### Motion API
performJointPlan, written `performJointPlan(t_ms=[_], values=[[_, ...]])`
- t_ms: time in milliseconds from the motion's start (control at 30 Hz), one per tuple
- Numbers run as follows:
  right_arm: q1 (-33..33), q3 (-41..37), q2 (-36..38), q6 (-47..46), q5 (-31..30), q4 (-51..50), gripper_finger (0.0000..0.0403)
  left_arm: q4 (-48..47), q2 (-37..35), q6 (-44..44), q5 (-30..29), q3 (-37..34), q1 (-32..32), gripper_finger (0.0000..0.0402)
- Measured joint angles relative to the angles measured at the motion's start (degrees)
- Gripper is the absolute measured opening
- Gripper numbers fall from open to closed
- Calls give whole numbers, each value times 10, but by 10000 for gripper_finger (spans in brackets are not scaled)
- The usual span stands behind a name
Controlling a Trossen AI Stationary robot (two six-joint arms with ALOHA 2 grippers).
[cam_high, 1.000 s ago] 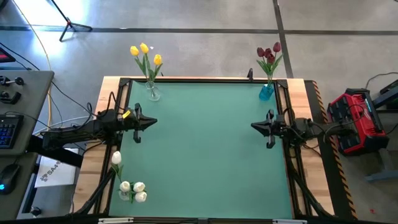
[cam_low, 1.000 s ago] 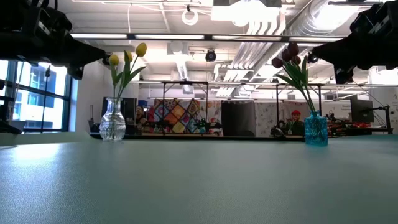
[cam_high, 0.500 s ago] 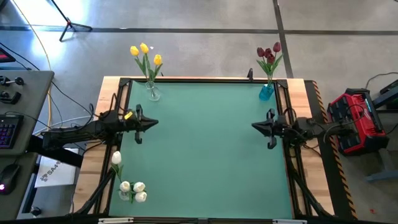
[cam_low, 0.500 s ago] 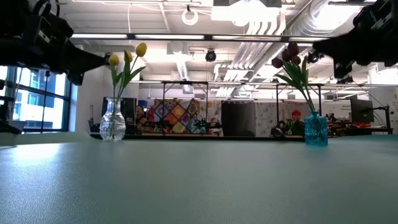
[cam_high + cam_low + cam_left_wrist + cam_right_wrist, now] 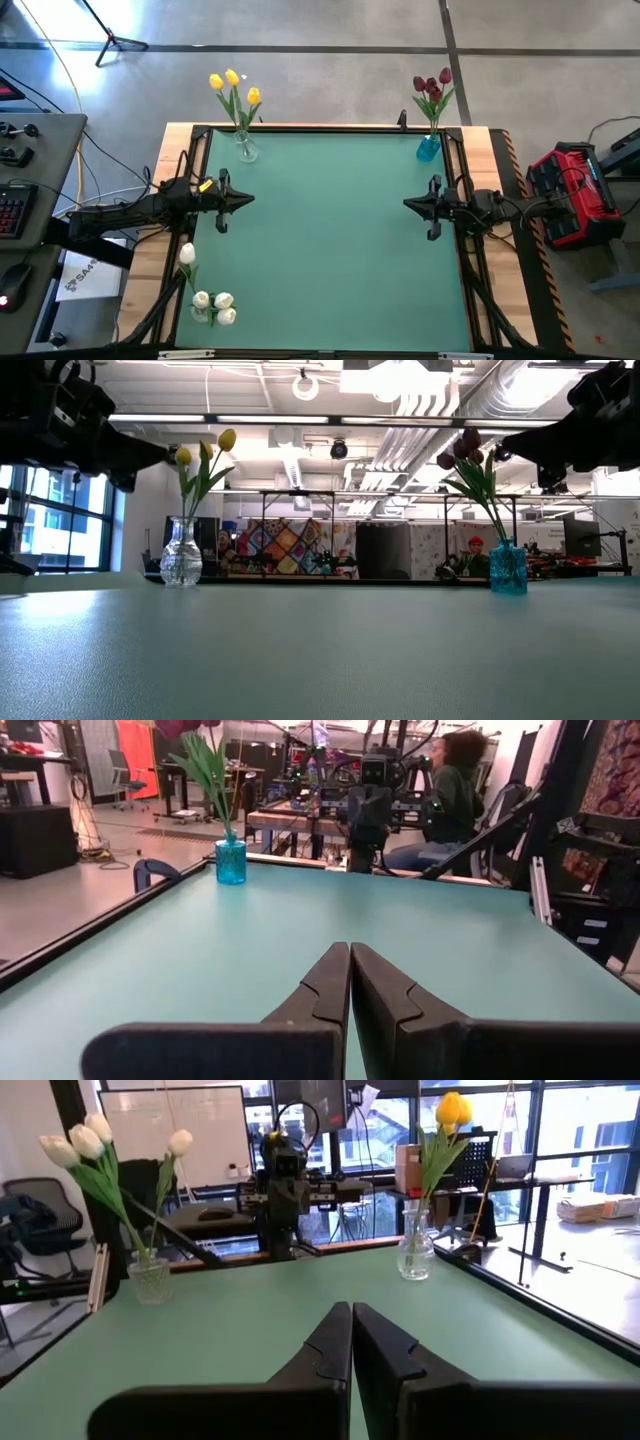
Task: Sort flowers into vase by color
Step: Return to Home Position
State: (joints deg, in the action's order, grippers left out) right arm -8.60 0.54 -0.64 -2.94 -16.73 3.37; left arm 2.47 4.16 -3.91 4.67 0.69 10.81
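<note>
With the yellow-headed artificial tulips [image 5: 232, 80], dark red tulips [image 5: 432, 86] and white tulips [image 5: 222, 300] being kept in separate vases [image 5: 246, 152] at three corners of the green table [image 5: 330, 240], the left gripper [image 5: 247, 198] and right gripper [image 5: 408, 204], fingers pressed together on nothing, are being held at opposite edges. Homing should be done well clear of the stems.

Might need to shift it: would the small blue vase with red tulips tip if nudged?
Probably tippy: the blue vase is small, while its red tulips rise tall and lean sideways. Looks like glass, so likely slick and breakable.
</note>
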Motion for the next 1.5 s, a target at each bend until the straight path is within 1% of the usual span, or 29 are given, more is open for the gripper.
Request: performJointPlan(t_ms=[167, 333, 533, 833, 1500], values=[[0, 0, 0, 0, -5, 2, 0, 0, 0, 1, -3, 0, 0, 0], [0, 0, -1, -26, -17, 2, 0, 0, 0, -10, -8, 0, 0, 0], [0, 0, -1, -45, -16, 2, 0, -13, 1, -20, -35, 0, 0, 0], [0, 0, -1, -45, -15, 2, 0, -14, 1, -49, -37, 0, 0, 0], [0, 0, -1, -45, -15, 2, 0, -14, 1, -49, -36, 0, 0, 0]])
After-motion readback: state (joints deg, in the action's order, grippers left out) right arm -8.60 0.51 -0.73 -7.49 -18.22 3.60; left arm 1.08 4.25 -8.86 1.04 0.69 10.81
